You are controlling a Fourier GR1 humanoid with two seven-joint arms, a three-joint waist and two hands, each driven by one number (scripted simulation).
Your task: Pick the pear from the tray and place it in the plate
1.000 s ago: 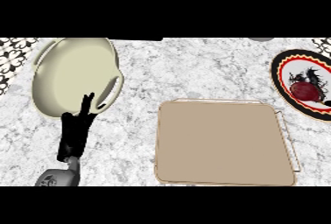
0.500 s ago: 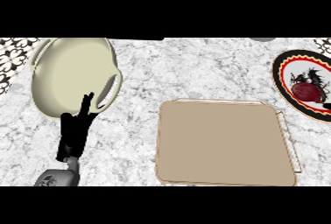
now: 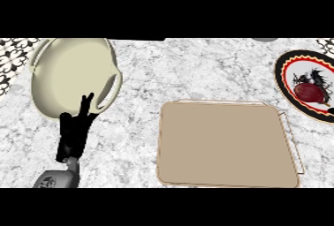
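Observation:
A dark red pear (image 3: 309, 91) lies on the patterned plate (image 3: 285, 86), which has a black, red and white rim and sits at the far right edge of the head view. The flat tan tray (image 3: 225, 150) in the middle of the counter has nothing on it. My left hand (image 3: 73, 132) rests at the lower left with its fingers pointing up, open and holding nothing, well left of the tray. Only the tip of my right hand shows, at the far right edge by the pear.
A large cream dish with handles (image 3: 68, 75) stands at the upper left, just behind my left hand's fingertips. Grey marble counter (image 3: 195, 70) runs between the dish, the tray and the plate.

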